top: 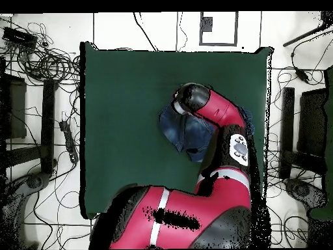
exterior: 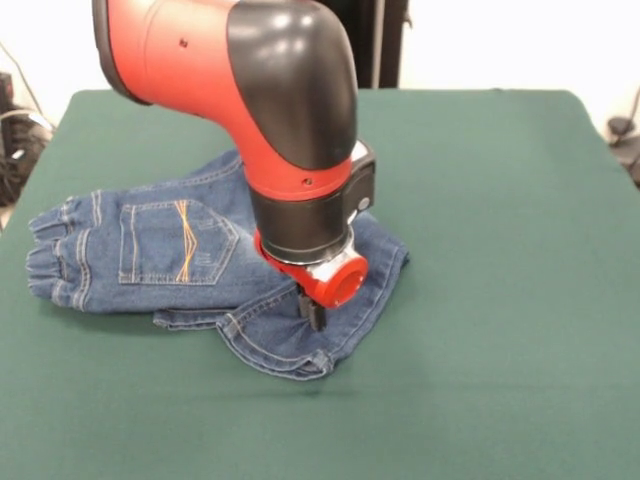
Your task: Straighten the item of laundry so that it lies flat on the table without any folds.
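Front view: the jeans (exterior: pixel 180 255) lie crumpled on the green desk (exterior: pixel 500 300), legs folded under. The gripper (exterior: pixel 313 312) presses onto a bunched leg, pinching the denim, fingers nearly together.

Honestly, nothing readable is showing up here. No brand, label, number or sign is coming through in either view.

The jeans (exterior: pixel 170 250) are showing orange wavy stitching on the back pocket, but that's just a pattern, not lettering, and no tag is showing on them.

The robot arm (exterior: pixel 270 90) is showing plain red and black casing in the front view, no logo visible. In the overhead view there's a light panel (top: pixel 239 150) sitting on the arm with dark marks on it, but they're too small to read.
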{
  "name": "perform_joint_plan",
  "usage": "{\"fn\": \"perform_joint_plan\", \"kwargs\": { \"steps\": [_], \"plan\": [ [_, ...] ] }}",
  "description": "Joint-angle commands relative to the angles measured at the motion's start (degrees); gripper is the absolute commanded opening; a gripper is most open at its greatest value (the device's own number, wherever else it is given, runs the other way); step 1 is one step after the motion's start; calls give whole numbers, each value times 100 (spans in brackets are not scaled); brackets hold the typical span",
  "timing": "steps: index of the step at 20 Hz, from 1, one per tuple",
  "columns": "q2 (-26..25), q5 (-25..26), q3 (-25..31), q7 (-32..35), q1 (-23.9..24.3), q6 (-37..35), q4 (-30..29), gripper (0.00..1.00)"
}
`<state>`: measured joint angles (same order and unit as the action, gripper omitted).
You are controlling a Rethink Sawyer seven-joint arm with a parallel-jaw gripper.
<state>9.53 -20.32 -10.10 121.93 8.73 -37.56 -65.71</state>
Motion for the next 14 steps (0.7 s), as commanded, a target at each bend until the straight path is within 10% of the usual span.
{"fn": "perform_joint_plan", "kwargs": {
  "steps": [1, 14],
  "plan": [
    [-132, -157, -141, 1939, -657, 520, -665, 0],
    [-373, -425, -1426, 3360, -1561, -298, -456, 0]
  ]
}}
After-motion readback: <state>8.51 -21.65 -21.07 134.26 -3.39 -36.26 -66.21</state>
